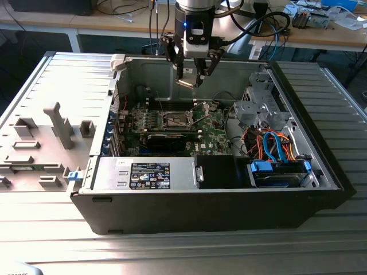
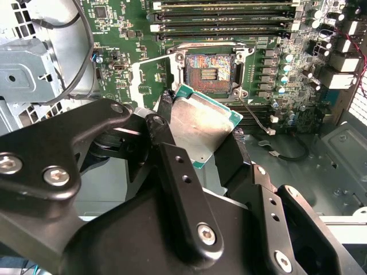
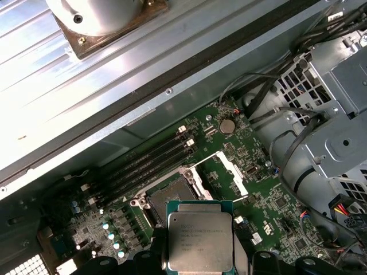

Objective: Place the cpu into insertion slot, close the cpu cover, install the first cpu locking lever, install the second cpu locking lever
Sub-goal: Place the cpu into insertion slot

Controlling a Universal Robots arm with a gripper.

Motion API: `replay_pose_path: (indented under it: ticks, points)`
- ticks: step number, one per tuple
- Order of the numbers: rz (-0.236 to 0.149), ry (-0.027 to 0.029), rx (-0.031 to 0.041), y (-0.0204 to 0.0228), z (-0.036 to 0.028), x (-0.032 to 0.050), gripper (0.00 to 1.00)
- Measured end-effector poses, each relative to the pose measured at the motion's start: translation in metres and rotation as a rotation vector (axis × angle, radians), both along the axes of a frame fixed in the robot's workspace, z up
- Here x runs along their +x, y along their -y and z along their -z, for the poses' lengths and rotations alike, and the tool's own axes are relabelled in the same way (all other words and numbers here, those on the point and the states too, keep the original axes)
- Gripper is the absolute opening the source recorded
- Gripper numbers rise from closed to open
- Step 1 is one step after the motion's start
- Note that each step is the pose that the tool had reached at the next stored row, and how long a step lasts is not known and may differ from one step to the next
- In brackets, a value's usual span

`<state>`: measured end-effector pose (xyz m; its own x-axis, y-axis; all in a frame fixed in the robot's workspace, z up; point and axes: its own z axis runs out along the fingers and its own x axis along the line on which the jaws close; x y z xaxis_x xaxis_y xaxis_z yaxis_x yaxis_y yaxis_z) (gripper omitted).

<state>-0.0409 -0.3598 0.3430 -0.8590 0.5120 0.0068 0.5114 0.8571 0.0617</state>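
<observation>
My gripper [image 1: 192,74] hangs above the open computer case, shut on the cpu [image 1: 186,83], a flat square chip with a silvery metal top. In both wrist views the cpu [image 2: 202,127] [image 3: 199,240] sits between the black fingers, held by two opposite edges. The insertion slot [image 1: 176,119] [image 2: 209,67] [image 3: 172,196] lies uncovered in the middle of the green motherboard [image 1: 215,123], below and a little to one side of the chip. The cpu cover [image 3: 221,171], a thin silver frame, stands swung open at the socket's edge. A thin wire lever [image 2: 255,117] juts out beside the socket.
Memory slots [image 2: 226,17] run along one side of the socket. A long black card [image 1: 166,140] and the power supply [image 1: 146,172] lie toward the case front. The drive cage [image 1: 255,109] with blue and orange cables [image 1: 275,146] fills the exterior view's right.
</observation>
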Motion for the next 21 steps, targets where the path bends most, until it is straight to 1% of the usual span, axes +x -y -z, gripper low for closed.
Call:
replay_pose_path:
  ticks: [21]
  points:
    - [0.02,0.0,-0.0005,0.0,0.0006,0.0,0.54]
